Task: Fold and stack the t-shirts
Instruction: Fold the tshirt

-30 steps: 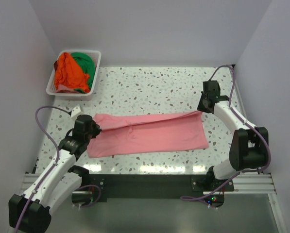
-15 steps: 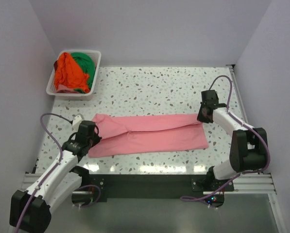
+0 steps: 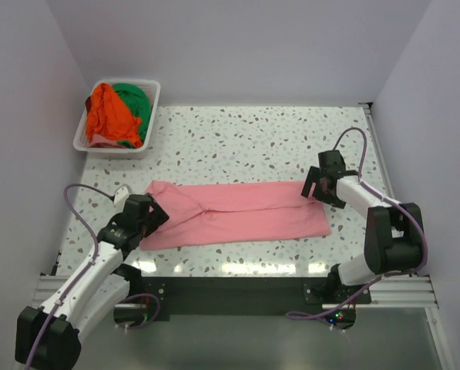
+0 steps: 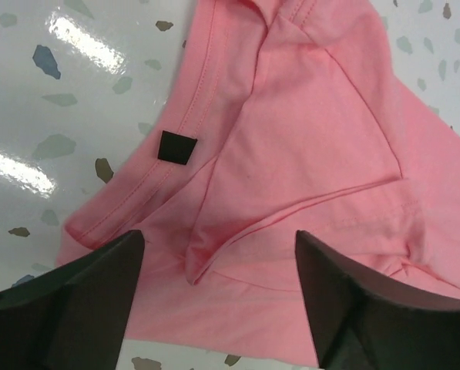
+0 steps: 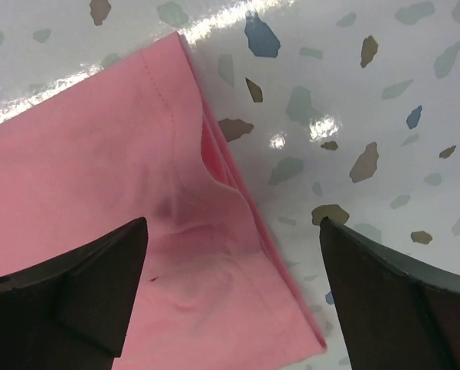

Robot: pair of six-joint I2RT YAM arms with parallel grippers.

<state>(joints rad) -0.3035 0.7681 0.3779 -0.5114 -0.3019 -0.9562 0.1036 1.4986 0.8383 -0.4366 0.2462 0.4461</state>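
- T-shirts are showing in three colours. The pink shirt (image 3: pixel 237 214) is lying folded into a long strip across the near part of the speckled table (image 3: pixel 245 139).
- Its left end is hiding under the left gripper (image 3: pixel 154 216) in the top view, and both wrist views are cutting it off at their edges.
- The orange shirt (image 3: pixel 106 116) and green shirt (image 3: pixel 135 99) are sitting bunched in one white basket (image 3: pixel 156 96) at the far left corner, with the orange partly covering the green.
- A small black square (image 4: pixel 176 146) is sitting on the pink hem, and I cannot tell what it is.
- The left gripper's jaws are standing apart over the sleeve end, gripping nothing.
- The right gripper (image 3: pixel 310 191) is hanging over the opposite corner with its jaws also spread and empty.
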